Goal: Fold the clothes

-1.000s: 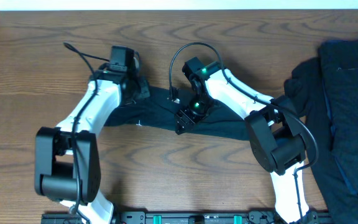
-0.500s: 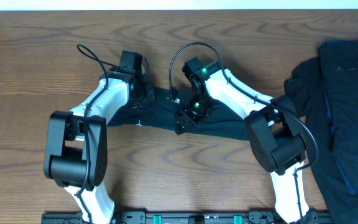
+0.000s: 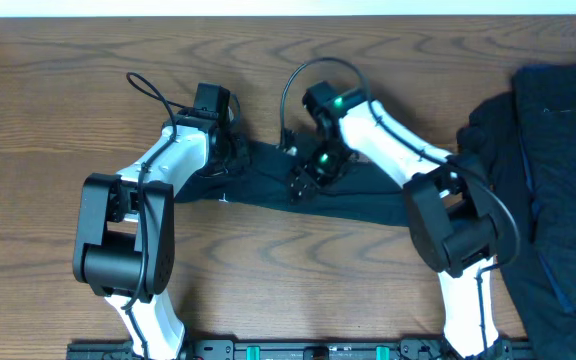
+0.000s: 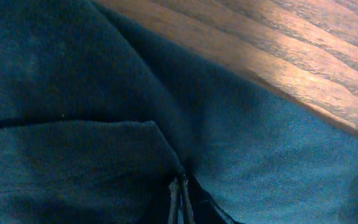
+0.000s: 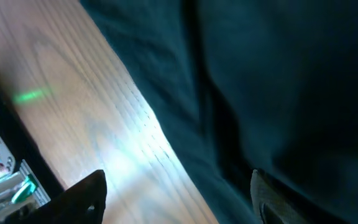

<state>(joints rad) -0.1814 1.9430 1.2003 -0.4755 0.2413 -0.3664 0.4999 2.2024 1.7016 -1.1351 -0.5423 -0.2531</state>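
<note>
My left gripper (image 3: pixel 232 152) sits at the left end of a dark navy, soft fabric garment (image 3: pixel 263 180) that lies stretched in a long band across the middle of the brown wood-grain table (image 3: pixel 58 100). Its fingers are clenched. In the left wrist view the garment fills nearly everything and its folds run together at the bottom edge — it looks pinched there, and I can just see the fingertips themselves.

My right gripper (image 3: pixel 305 180) hovers low over the middle of the same band, near its lower edge. Its fingers are spread wide and hold nothing: in the right wrist view the two dark fingertips (image 5: pixel 86 198) stand well apart at the bottom — bare table and the garment's edge between them.

A tiny white tag (image 3: pixel 223 197) shows on the garment's lower edge near my left arm. Close by the band's right end, at the table's right edge, lies a heap of more dark navy clothes (image 3: pixel 558 150), loose and unfolded.
</note>
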